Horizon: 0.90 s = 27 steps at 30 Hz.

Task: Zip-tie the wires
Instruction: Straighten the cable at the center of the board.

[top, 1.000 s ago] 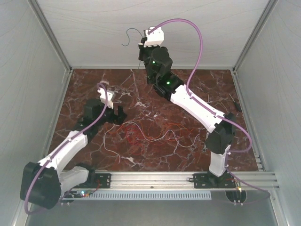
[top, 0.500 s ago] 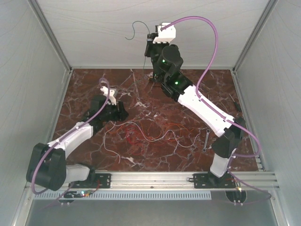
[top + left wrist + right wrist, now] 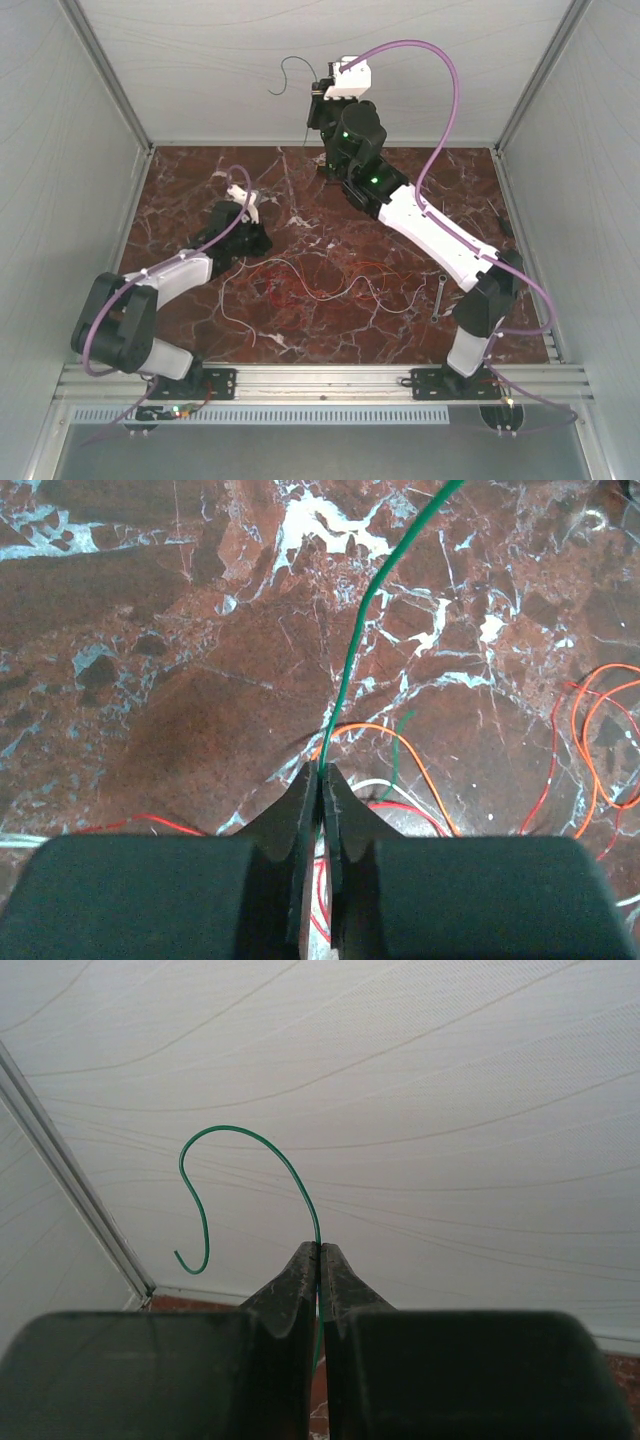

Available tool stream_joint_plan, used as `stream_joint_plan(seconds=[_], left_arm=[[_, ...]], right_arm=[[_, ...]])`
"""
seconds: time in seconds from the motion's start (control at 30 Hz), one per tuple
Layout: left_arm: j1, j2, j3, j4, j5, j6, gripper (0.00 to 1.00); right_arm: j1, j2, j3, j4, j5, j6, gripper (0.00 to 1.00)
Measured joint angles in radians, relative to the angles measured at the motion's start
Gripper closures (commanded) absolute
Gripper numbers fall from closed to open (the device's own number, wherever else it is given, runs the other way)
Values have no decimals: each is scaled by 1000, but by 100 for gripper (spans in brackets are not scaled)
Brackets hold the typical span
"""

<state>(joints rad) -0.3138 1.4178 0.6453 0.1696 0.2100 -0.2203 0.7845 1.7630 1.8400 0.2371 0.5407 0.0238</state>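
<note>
Two pinches on hair-thin wire are the weak spots here. On the left, the left gripper (image 3: 320,772) sits low over the marble table (image 3: 150,600). Its dark, flat-faced jaws are pressed together on a green strand (image 3: 350,670) that rises from the tips and curves away up and to the right. So slim and slick a strand could slide out of that grip if the arm pulls, or kink where the jaws bite. In the middle, the wires (image 3: 320,285) lie as a loose tangle of red, orange and white loops on the polished, white-veined stone between the two arms. Some loops pass right under the left jaws, so a dragging move there would likely snag them and haul the tangle along. On the right, the right gripper (image 3: 320,1248) is raised before the pale, faintly ribbed back wall (image 3: 450,1080), jaws shut on a green strand whose free end curls over in a springy hook. Whether both claws hold one and the same strand I cannot trace; if they do, moving apart could jerk it out of one grip. The zip tie I cannot make out in any view, and neither claw is free to take it.
</note>
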Motion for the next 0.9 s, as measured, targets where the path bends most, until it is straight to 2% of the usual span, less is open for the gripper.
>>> stream_joint_plan(seconds=[0.17,0.37,0.53,0.77,0.9], left_arm=[[-12,37,31,-7,-40,16,100],[-22,-22,74,-80,-138,98,100],[-21,-51,158,-154,-190,215,100],[-24,-51,224,-334,-138,441,100],[-36,-62,227,-450,-127,550,100]], right_arm=[[0,-33,-29,1,0,0,100],[-5,-144,-135,-2,-2,28,100],[-17,-280,-280,-16,-2,98,100],[-64,-463,-514,-93,-3,260,100],[-81,-517,-574,-189,-3,331,100]])
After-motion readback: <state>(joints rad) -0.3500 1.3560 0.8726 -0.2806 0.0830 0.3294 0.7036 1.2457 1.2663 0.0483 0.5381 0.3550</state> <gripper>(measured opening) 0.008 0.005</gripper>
